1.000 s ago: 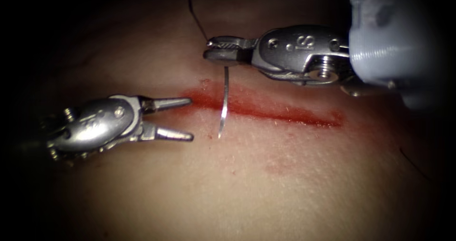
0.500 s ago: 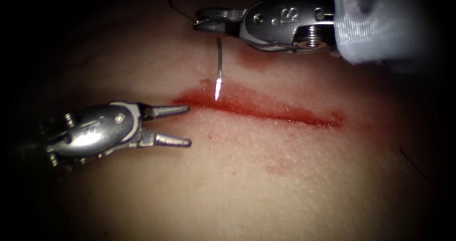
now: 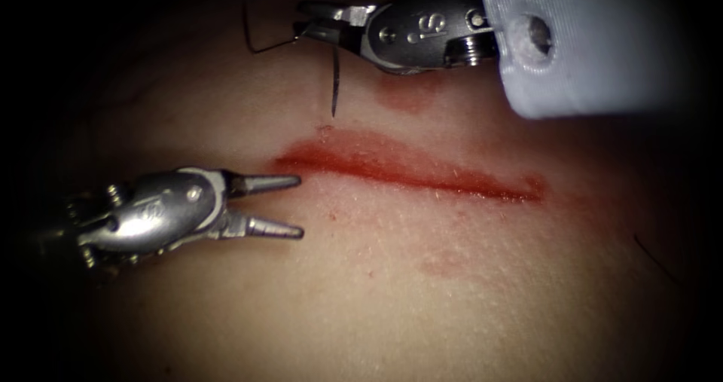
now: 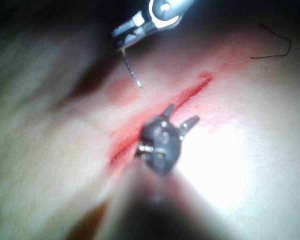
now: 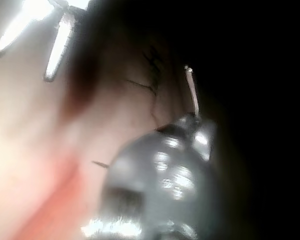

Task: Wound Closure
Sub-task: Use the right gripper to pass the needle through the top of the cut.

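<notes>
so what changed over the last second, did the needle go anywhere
The right tool, shut on the needle near its thread end, carried it up and left in the endoscope view, so the tip that hung across the cut now sits above it, free of the tissue. The thread went along with it. The left tool stayed open and empty at the cut's left end.

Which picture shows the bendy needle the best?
The endoscope view: the needle hangs free of the tissue, held at its thread end by the right tool. The left wrist view shows it smaller; the right wrist view shows a short bright piece.
</notes>
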Motion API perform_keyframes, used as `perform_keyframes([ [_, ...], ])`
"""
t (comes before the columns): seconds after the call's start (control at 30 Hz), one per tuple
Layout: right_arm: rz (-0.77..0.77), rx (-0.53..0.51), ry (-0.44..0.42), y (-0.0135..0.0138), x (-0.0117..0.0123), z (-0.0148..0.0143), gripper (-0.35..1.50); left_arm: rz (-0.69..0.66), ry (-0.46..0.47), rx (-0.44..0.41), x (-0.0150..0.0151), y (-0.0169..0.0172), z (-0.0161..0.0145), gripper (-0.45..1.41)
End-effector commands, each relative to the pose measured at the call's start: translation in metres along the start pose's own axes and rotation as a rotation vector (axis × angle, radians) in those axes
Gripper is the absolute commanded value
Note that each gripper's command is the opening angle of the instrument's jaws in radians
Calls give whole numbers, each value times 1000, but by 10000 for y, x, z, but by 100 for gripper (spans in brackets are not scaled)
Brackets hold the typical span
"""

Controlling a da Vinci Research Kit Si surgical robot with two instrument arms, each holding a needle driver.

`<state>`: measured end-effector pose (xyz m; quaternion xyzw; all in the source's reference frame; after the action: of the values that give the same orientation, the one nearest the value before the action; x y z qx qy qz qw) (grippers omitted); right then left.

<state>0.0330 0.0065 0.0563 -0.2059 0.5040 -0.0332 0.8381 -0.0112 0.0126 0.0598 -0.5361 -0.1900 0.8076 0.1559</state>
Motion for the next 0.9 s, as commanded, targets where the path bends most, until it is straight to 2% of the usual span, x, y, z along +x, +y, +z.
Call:
perform_keyframes([
  [0.03,-27,-8,15,-3,-2,7,-35,0,2,-1,-4,-1,8,18],
  [0.3,-46,-14,59,-12,-2,10,-35,-8,-14,-6,-7,1,12,15],
  [0.63,-73,-14,91,-25,-8,22,-35,-41,-88,-21,-20,6,19,11],
  [0.9,-159,-10,119,-35,-8,32,-35,-78,-144,-51,-37,10,27,10],
])
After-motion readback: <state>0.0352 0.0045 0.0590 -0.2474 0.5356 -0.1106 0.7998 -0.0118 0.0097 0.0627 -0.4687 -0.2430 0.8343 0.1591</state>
